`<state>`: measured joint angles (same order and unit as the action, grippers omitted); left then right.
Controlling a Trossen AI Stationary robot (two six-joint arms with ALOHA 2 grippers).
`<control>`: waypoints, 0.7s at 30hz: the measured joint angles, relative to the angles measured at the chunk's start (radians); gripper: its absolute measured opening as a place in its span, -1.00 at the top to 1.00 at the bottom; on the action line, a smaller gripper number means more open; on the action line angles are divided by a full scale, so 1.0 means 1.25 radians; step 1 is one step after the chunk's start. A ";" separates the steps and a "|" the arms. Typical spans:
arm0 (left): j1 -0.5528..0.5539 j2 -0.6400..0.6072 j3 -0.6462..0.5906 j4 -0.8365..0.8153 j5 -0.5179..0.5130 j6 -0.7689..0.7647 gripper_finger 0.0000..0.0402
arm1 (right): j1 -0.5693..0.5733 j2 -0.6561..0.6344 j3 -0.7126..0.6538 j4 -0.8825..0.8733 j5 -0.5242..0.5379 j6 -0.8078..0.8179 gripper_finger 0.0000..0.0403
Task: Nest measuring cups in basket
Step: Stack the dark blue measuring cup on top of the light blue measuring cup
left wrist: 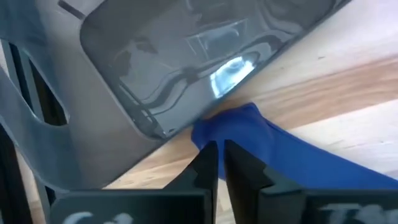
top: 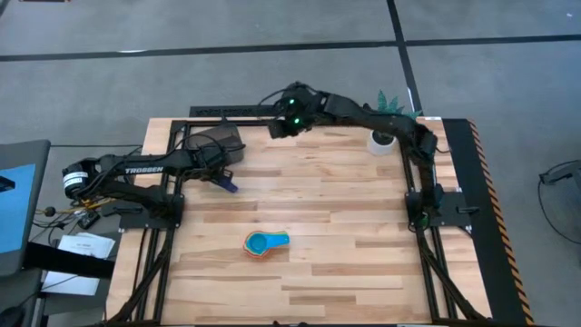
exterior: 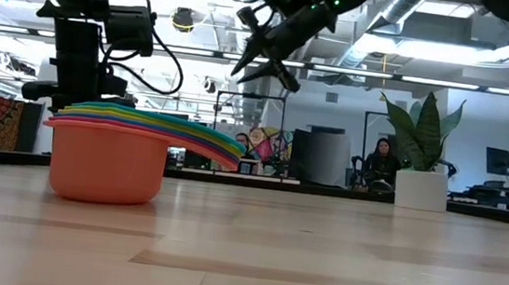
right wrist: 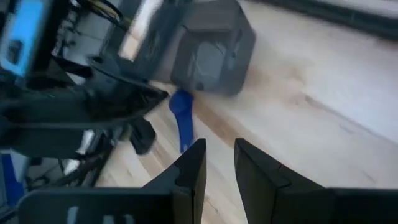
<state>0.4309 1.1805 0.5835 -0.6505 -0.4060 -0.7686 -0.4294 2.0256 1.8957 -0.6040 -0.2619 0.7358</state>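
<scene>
Measuring cups are split between two spots: at the table's left, beside the basket [top: 216, 143], lies a single dark blue cup [top: 226, 183], and the left gripper [left wrist: 219, 163] has its fingers pressed together at that cup's round bowl end, which the left wrist view shows lying against the basket's outer wall. Judging by its look, this cup is light, stiff, thin plastic with a glossy, rather slippery surface; the short flat handle is the sensible place to pinch, flat faces against the pads, though such a narrow hold could let the bowl swing or slip if lifted quickly. The basket itself is a dark, smooth-walled bin standing at the table's back left corner, probably light enough to slide if nudged, and the cup presses right at its foot, so the wall is the nearest obstruction to raising the cup cleanly. Farther right, near the middle front of the table, sits the nested stack of cups [top: 265, 242], orange outermost with lighter colours inside and handles fanned to one side; it is well apart from the basket with bare wood between. Above the back middle hangs the right gripper [right wrist: 219, 163], fingers a little apart and holding nothing, aimed toward the basket. At the far right back corner stands a white plant pot [top: 382, 140], clear of the work.
</scene>
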 joint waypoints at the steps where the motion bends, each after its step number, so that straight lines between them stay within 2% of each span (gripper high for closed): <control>1: 0.000 0.000 0.000 0.002 -0.002 0.000 0.95 | -0.002 -0.008 0.000 0.004 0.000 -0.001 0.47; 14: -0.025 0.000 0.000 0.010 0.015 -0.037 1.00 | 0.006 -0.042 -0.001 0.001 0.000 -0.010 0.47; 19: -0.041 0.007 0.001 0.010 -0.046 -0.051 1.00 | 0.024 -0.042 -0.001 0.006 -0.002 -0.018 0.47; 21: -0.038 0.025 0.001 0.012 -0.047 -0.051 1.00 | 0.029 -0.042 -0.001 0.008 -0.002 -0.022 0.47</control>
<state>0.3840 1.2119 0.5845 -0.6360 -0.4644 -0.8322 -0.3926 1.9732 1.8950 -0.5939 -0.2638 0.7085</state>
